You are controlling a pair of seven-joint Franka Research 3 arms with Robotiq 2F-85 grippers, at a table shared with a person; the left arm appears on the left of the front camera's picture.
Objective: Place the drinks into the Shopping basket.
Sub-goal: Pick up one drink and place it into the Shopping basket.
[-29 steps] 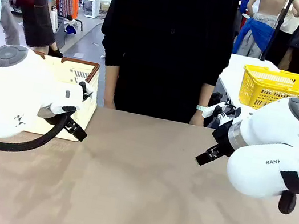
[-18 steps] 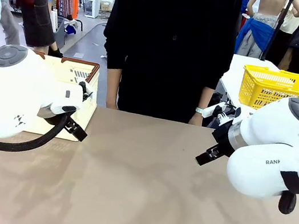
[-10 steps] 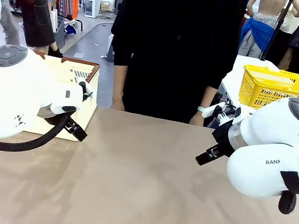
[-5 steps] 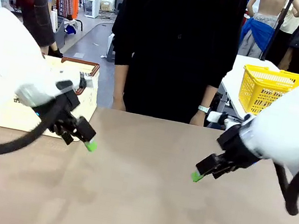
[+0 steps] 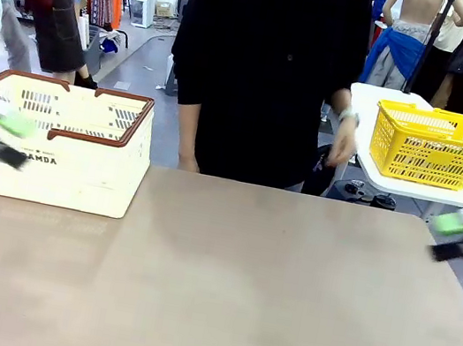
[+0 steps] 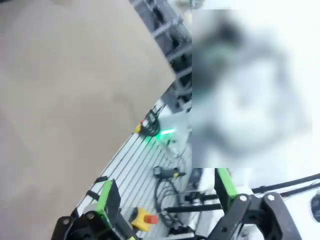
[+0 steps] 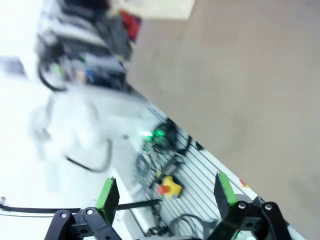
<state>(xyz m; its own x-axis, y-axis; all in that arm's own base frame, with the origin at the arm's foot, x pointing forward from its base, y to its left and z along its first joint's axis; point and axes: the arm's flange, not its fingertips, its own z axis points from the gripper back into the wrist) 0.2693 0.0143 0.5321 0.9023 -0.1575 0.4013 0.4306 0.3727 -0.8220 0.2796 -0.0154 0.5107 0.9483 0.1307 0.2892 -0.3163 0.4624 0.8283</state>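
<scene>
— What is that smear at the left edge of the front view?
— The left gripper (image 5: 0, 137), a blur hiding the left end of the Shopping basket (image 5: 82, 156). The right gripper (image 5: 456, 238) blurs at the right edge.
— And the person?
— Cropped by the top edge, with one hand (image 5: 341, 146) blurred.

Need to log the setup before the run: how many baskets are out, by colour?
cream basket: 1
yellow basket: 1
Total: 2
</scene>
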